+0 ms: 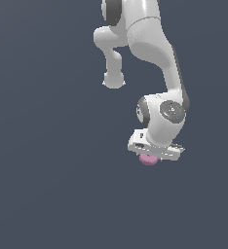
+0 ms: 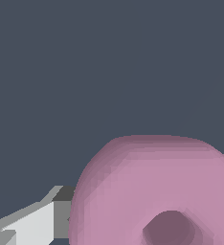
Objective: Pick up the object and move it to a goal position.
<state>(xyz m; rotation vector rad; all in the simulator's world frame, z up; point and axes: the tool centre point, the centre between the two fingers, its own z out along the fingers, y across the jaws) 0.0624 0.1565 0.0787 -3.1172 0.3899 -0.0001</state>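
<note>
Pincer (image 1: 149, 156) state around pink object (image 2: 154, 191) indeterminate; confirm firm pinch on both sides before carrying toward goal

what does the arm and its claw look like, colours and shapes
The arm is glossy white with rounded, tube-like links and dark grey bands at the joints. The wrist joint has a round dark grey cap with tiny coloured dots. The claw hangs from a flat white rectangular block; the wrist view shows one angular white finger with a grey pad.
</note>
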